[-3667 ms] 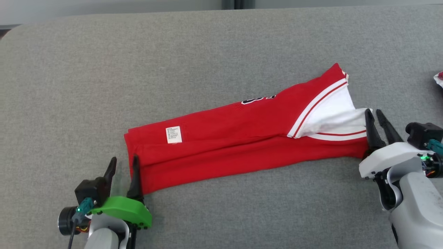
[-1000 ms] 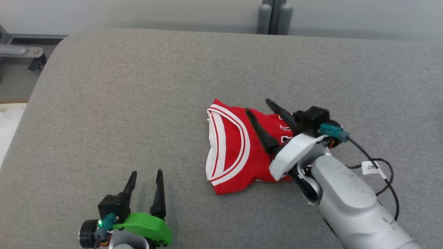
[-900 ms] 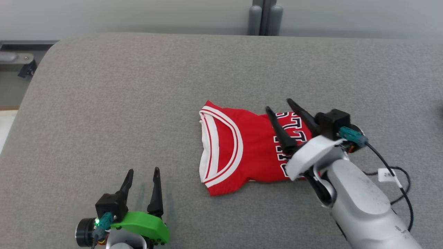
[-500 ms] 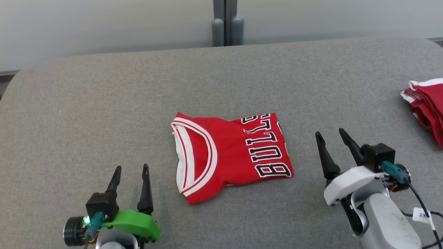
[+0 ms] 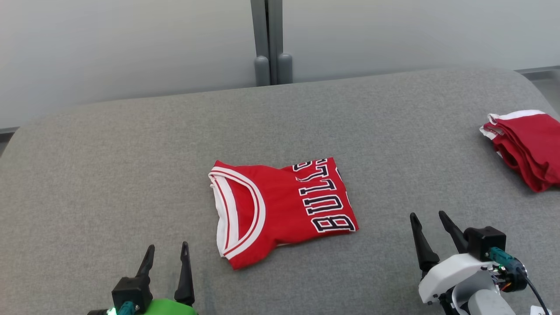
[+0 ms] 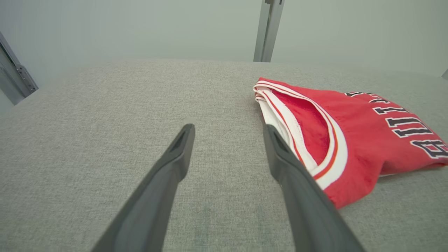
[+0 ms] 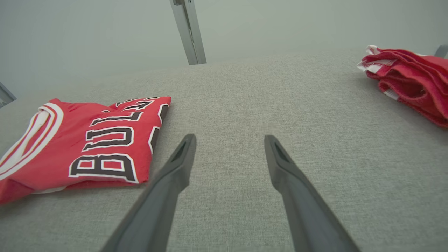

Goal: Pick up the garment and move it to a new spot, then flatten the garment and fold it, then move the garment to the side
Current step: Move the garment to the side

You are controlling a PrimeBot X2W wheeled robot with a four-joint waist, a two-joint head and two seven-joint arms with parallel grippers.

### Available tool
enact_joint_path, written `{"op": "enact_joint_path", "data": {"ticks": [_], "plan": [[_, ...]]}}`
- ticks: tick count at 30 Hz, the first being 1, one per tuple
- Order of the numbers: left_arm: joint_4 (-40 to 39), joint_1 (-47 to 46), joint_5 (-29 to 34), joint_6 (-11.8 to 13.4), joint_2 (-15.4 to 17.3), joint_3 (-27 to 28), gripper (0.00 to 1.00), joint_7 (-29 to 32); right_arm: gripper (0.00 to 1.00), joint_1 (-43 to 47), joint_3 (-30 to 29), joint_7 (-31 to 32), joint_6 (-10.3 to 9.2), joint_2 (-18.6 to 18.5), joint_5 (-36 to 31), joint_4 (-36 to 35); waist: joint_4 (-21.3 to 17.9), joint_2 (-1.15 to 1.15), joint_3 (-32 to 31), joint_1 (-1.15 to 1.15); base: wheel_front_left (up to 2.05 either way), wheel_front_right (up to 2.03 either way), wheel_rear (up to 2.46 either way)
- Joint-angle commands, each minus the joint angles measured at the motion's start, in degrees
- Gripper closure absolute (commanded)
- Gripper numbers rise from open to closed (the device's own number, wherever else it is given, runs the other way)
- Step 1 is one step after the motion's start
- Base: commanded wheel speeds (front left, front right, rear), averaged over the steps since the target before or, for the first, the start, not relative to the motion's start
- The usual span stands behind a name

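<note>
A red jersey (image 5: 280, 210) with white trim and dark lettering lies folded into a compact rectangle in the middle of the grey table (image 5: 131, 153). It also shows at the right of the left wrist view (image 6: 350, 129) and at the left of the right wrist view (image 7: 87, 147). My left gripper (image 5: 168, 249) stands open near the front edge, left of the jersey, holding nothing. My right gripper (image 5: 428, 215) is open and empty, right of the jersey and apart from it.
A second pile of red and white cloth (image 5: 527, 146) lies at the table's far right edge, also seen in the right wrist view (image 7: 409, 77). A grey post (image 5: 269, 43) stands behind the table against a pale wall.
The long folded jersey was folded into a compact rectangle. My right gripper left the jersey and drew back to the right. The head view has shifted, bringing the right-hand cloth pile into sight.
</note>
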Motion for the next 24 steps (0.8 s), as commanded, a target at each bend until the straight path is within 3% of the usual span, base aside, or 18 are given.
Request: {"op": "enact_joint_path", "data": {"ticks": [1, 10, 18, 24], "plan": [[-0.24, 1.1, -0.36, 0.18, 0.27, -0.06, 0.0, 0.01, 0.0, 1.05, 0.0, -0.23, -0.06, -0.13, 0.19, 0.14, 0.19, 0.0, -0.35, 0.0, 0.0, 0.0, 0.0], [-0.09, 0.01, 0.19, -0.32, 0.26, -0.94, 0.0, 0.01, 0.0, -0.3, 1.6, -0.25, -0.06, -0.11, -0.25, 1.53, 1.92, 0.0, 1.08, 0.0, 0.0, 0.0, 0.0], [-0.19, -4.38, -1.33, -0.53, 0.28, -3.27, 0.0, 0.01, 0.0, -11.76, 6.03, -0.24, -0.06, -0.14, -0.85, 5.39, 6.91, 0.0, 6.77, 0.0, 0.0, 0.0, 0.0], [0.5, -5.73, -1.67, -0.87, 0.27, -4.56, 0.0, 0.01, 0.0, -18.87, 7.85, -0.18, -0.06, -0.21, -0.26, 13.49, 11.03, 0.0, 9.25, 0.0, 0.0, 0.0, 0.0]]}}
